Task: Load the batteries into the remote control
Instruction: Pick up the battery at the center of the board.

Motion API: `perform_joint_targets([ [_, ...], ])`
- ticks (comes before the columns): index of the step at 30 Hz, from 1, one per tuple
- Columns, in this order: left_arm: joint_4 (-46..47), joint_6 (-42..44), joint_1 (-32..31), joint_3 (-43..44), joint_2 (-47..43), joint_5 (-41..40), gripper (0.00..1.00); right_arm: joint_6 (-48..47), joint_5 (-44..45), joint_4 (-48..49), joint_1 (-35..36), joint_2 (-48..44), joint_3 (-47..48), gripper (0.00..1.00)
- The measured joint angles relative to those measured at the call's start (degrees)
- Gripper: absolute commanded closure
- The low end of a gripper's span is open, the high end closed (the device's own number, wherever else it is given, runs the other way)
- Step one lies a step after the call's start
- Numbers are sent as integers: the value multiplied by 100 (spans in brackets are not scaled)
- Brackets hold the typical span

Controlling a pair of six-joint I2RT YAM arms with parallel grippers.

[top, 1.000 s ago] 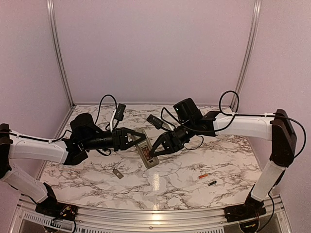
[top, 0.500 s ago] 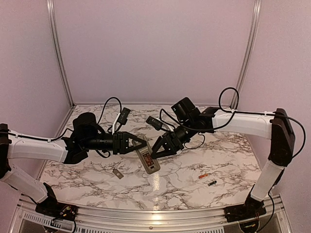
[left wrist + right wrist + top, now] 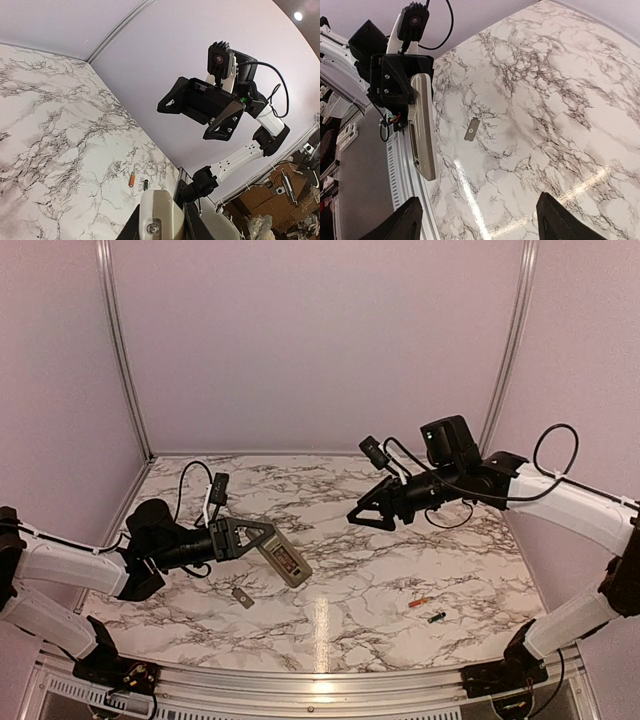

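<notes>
So my left jaws are clamped on one end of the remote (image 3: 285, 562), my right jaws hang wide and empty beyond it, and next, I reckon, those must drop to the orange battery (image 3: 420, 603) and dark battery (image 3: 436, 617) lying on the tabletop (image 3: 380, 580) well to the remote's right.

Beige remote control (image 3: 285, 561) aloft, tilted; orange battery (image 3: 418, 603) lies beside dark battery (image 3: 436, 617).

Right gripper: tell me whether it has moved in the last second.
Yes. The right gripper, open, has drawn back from the remote control, up and rightward toward the back-right corner post.
</notes>
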Motion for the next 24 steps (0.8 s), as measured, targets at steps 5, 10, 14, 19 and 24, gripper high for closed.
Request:
perform_joint_targets([
  [5, 310, -94, 4, -212, -136, -356, 100, 175, 1513, 195, -57, -1097, -673, 1],
  [10, 358, 13, 4, -304, -319, -514, 100, 197, 2964, -581, -83, -938, -660, 1],
  [14, 348, 197, 4, -323, -382, -577, 100, 173, 3287, -1379, -105, -831, -763, 11],
  [19, 343, 326, 24, -323, -376, -568, 100, 153, 3209, -1886, -107, -844, -846, 23],
  [24, 348, 339, 31, -323, -308, -520, 100, 319, 3239, -2079, -66, -308, -861, 31],
])
